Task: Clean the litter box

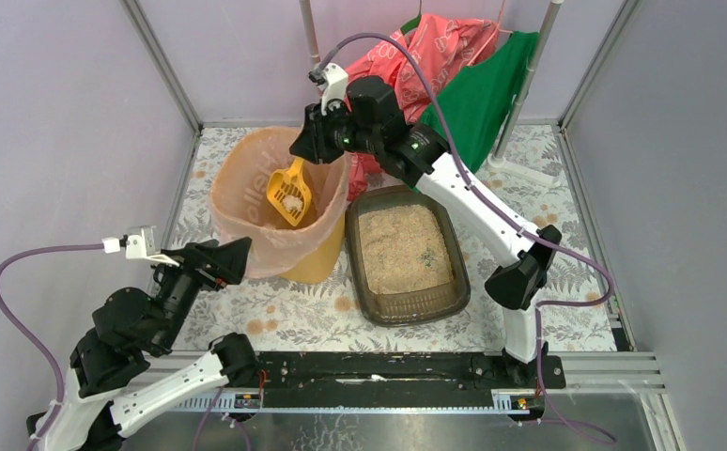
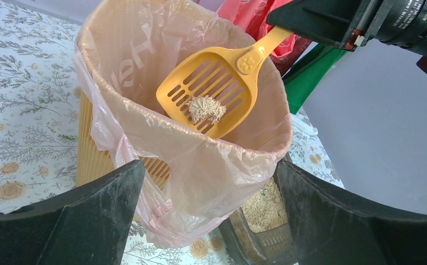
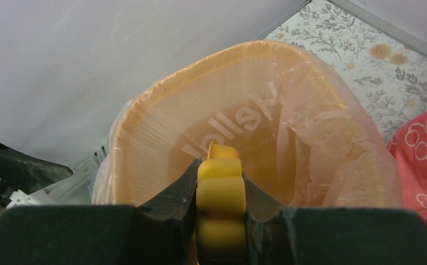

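Observation:
The litter box (image 1: 414,308), a shallow dark tray of beige granules, sits right of a yellow bin (image 1: 320,263) lined with peach plastic; its near corner shows in the left wrist view (image 2: 255,243). My right gripper (image 1: 309,141) is shut on the handle (image 3: 219,204) of a yellow slotted scoop (image 2: 222,77). It holds the scoop tilted down over the bin's mouth, with a clump of litter (image 2: 206,109) on the blade. My left gripper (image 1: 238,256) stands open and empty just short of the bin's near side, the liner (image 2: 211,160) showing between its fingers.
A red bag (image 1: 435,47) and a green cloth (image 1: 487,99) hang behind the litter box, beside a white pole (image 1: 529,85). A floral mat (image 1: 548,291) covers the table. Frame posts and lilac walls close in both sides and the back.

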